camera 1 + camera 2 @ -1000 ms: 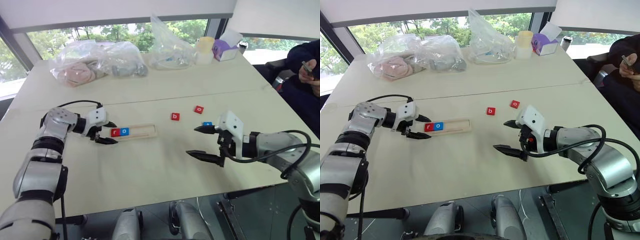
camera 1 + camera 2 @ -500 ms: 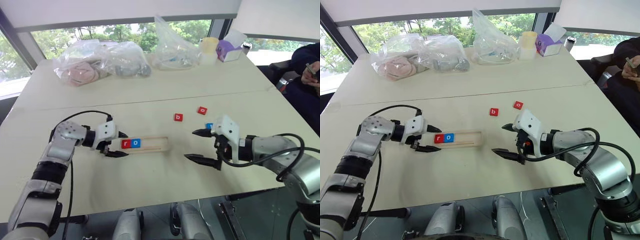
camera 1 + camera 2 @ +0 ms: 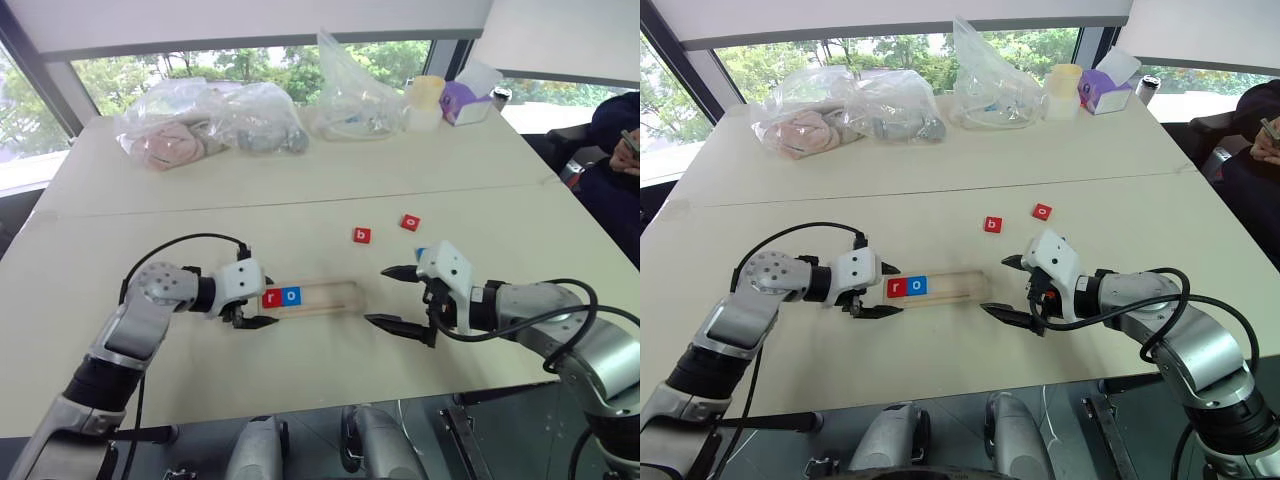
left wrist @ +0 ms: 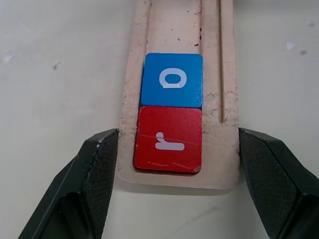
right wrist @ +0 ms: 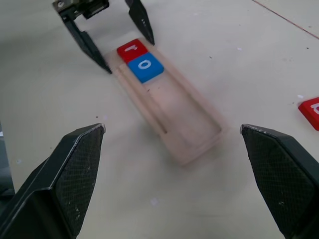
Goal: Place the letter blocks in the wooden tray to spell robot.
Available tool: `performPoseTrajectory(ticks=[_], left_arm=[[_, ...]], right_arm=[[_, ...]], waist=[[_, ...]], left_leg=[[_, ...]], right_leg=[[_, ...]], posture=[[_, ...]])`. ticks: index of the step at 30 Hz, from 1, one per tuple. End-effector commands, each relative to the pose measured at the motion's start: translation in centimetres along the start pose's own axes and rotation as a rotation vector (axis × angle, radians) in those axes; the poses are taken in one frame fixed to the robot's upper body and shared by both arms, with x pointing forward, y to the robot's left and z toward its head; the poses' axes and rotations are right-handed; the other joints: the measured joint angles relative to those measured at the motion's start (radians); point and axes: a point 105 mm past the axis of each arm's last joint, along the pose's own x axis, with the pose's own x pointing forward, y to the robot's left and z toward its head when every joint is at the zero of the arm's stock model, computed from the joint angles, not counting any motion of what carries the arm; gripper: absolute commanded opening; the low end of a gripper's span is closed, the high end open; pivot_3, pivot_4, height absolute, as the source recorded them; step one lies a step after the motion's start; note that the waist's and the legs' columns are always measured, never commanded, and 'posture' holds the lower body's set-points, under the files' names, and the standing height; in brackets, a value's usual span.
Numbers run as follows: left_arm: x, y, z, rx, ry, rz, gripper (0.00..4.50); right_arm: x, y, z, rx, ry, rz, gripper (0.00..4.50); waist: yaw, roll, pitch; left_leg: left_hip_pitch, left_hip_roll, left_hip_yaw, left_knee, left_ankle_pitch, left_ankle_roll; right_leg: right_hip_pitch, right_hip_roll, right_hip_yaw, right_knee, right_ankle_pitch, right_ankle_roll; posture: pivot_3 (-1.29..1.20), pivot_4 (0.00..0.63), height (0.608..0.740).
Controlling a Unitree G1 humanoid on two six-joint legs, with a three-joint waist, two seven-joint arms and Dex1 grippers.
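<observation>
Letter blocks: five in view.
- Two lie in the wooden tray (image 3: 328, 297), side by side and touching at its left end: red "r" (image 3: 271, 296) outermost, then blue "o" (image 3: 291, 296). The rest of the tray is bare.
- Two red tiles lie loose on the table (image 3: 300, 200) beyond the tray's right end, well apart from it: "b" (image 3: 362, 235) and a second "o" (image 3: 410, 222).
- One blue tile (image 3: 421, 252) shows as a corner behind the right gripper's housing; its letter cannot be read.

Grippers: two.
- The left gripper (image 3: 894, 291) straddles the tray's left end, one finger pressed to each long side beside the "r", pinching the tray.
- The right gripper (image 3: 376, 295) hovers just off the tray's right end, jaws spread wide and holding nothing.

Surroundings: three clear plastic bags (image 3: 200, 125) (image 3: 355, 95), a pale cup (image 3: 428, 92) and a purple box (image 3: 465, 98) stand along the far edge, well clear of the work area. A seated person (image 3: 615, 150) is at the far right, off the table.

Clearance: the tray lies well back from the front edge, parallel to it. The surface between the tray and the loose red tiles is unobstructed. The right gripper stands between the tray and the blue tile.
</observation>
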Motion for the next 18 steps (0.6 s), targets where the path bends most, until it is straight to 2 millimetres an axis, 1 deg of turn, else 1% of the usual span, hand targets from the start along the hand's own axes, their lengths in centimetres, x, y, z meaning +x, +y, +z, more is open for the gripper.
performPoseTrajectory(ticks=[1,13,18], left_arm=[[0.9,-1.3,0.2,-0.007,0.004,-0.041,3.12],[1.6,-2.5,0.6,-0.047,0.020,-0.052,3.12],[1.4,-2.6,0.0,-0.082,0.042,-0.048,3.12]], right_arm=[[-0.1,0.4,0.9,-0.046,-0.027,-0.001,4.50],[-0.2,0.3,0.6,-0.045,-0.012,-0.001,4.50],[-0.3,0.2,0.5,-0.048,-0.006,-0.002,4.50]], waist=[[0.000,0.000,0.000],[0.000,0.000,0.000],[-0.001,0.000,0.000]], left_leg=[[0.000,0.000,0.000,0.000,0.000,0.000],[0.000,0.000,-0.001,0.000,0.000,0.000],[0.000,0.000,-0.001,0.000,0.000,0.000]], right_leg=[[0.000,0.000,0.000,0.000,0.000,0.000],[0.000,0.000,0.000,-0.001,0.000,0.000],[0.000,0.000,0.000,-0.001,0.000,0.000]], posture=[[0.00,0.150,0.740],[0.00,0.150,0.740],[0.00,0.150,0.740]])
